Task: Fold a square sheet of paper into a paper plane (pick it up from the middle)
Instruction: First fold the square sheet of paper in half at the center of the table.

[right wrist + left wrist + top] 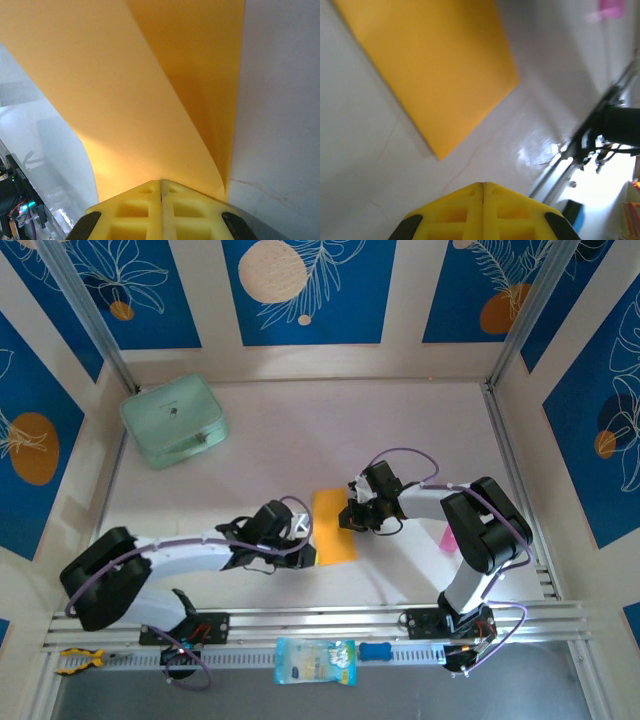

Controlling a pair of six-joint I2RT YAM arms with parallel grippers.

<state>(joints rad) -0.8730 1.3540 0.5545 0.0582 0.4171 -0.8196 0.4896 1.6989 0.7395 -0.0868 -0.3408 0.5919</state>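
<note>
The square sheet of paper [335, 530] is orange-yellow and lies mid-table between the arms, looking like a narrow upright rectangle from above. In the right wrist view one flap of the paper [125, 100] curls up and over from a bend at the right. My right gripper [161, 181] is shut, with that flap's near edge running into its tips. Seen from above, the right gripper [351, 519] sits at the sheet's upper right edge. My left gripper [483, 184] is shut with nothing in it, over bare table just short of a corner of the paper [435, 65]. From above, the left gripper [307, 552] is at the sheet's lower left. A paper plane is out of view.
A mint-green case [175, 420] sits at the back left. A pale blue packet [315, 660] and a blue object [375, 651] lie on the front rail [320, 620]. A small pink item [447, 537] is beside the right arm. Patterned walls close in the table.
</note>
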